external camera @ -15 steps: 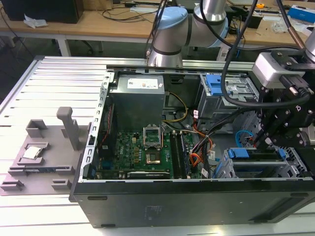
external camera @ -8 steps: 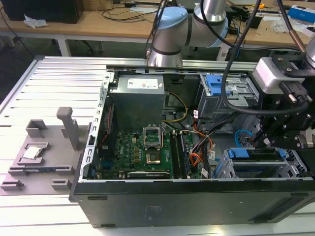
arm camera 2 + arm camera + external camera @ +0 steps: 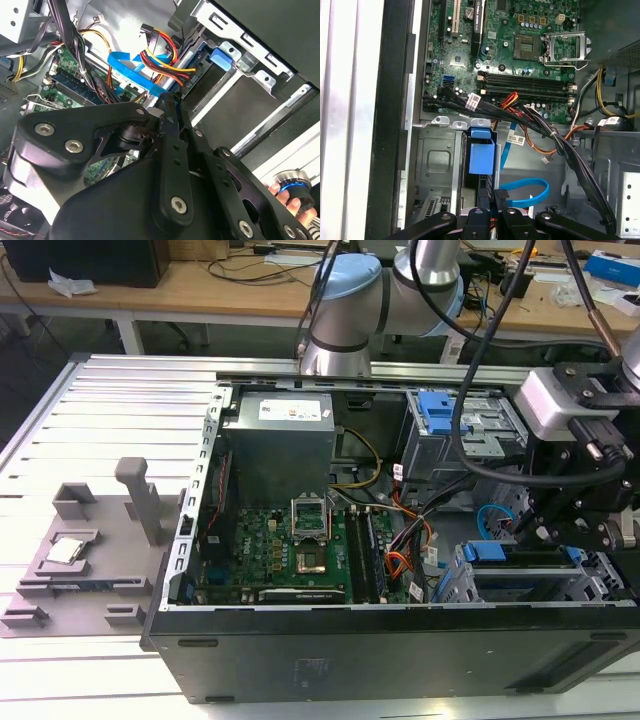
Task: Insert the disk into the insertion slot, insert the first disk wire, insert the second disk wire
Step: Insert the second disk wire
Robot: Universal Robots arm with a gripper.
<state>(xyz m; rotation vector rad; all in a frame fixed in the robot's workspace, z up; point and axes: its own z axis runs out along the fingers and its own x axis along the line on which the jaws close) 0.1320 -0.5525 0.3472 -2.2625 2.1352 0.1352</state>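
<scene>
- The computer case [image 3: 400, 655] lies open on the slotted metal surface [image 3: 100, 410]; it fills the middle and right of the exterior view.
- The insertion slot [image 3: 540, 590] is found at the lower right of the exterior view, inside the case against its near wall.
- The disk [image 3: 487, 552] is seen seated in that slot, its blue carrier tab standing at the slot's end; the same tab [image 3: 481, 156] shows in the first wrist view.
- The gripper [image 3: 490, 197] is held just over the slot, close behind the blue tab.
- The fingers [image 3: 482, 200] are drawn narrow. Whether anything is pinched between them cannot be told.
- A blue cable [image 3: 530, 187] loops right beside the fingers, its black plug touching or nearly touching them.
- A bundle of black wires [image 3: 560, 145] crosses between the motherboard [image 3: 520, 50] and the slot, with red and orange wires [image 3: 512, 100] beneath it.
- The wide blue latch [image 3: 437, 412] sits on the upper bay, at the upper right of the exterior view, well apart from the slot.
- A grey fixture tray [image 3: 90, 560] rests on the surface at the exterior view's left.
- A hand [image 3: 290, 197] on a blue-ringed knob [image 3: 292, 181] is noted in the second wrist view.
</scene>
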